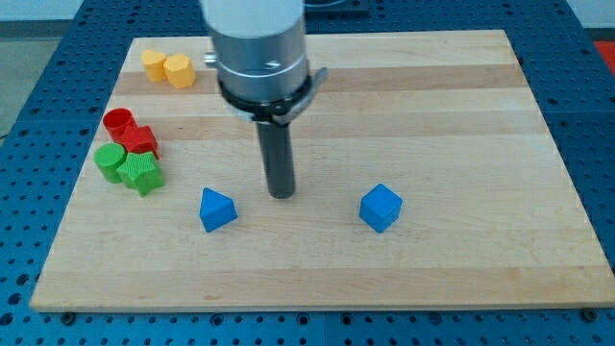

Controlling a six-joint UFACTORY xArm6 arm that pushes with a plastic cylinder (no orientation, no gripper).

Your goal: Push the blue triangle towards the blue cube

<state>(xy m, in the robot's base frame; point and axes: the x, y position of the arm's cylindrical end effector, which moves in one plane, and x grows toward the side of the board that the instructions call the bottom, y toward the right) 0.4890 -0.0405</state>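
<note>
The blue triangle (216,209) lies on the wooden board, left of centre towards the view's bottom. The blue cube (381,208) lies to its right at about the same height in the view. My tip (282,194) rests on the board between them, nearer the triangle, a little to the triangle's upper right and not touching it. The rod rises from the tip into the grey arm body at the view's top.
Two yellow blocks (165,68) sit at the board's top left. A red cylinder (118,123) and a red block (140,139) sit at the left, with two green blocks (129,167) just below them. The board (461,115) lies on a blue pegboard.
</note>
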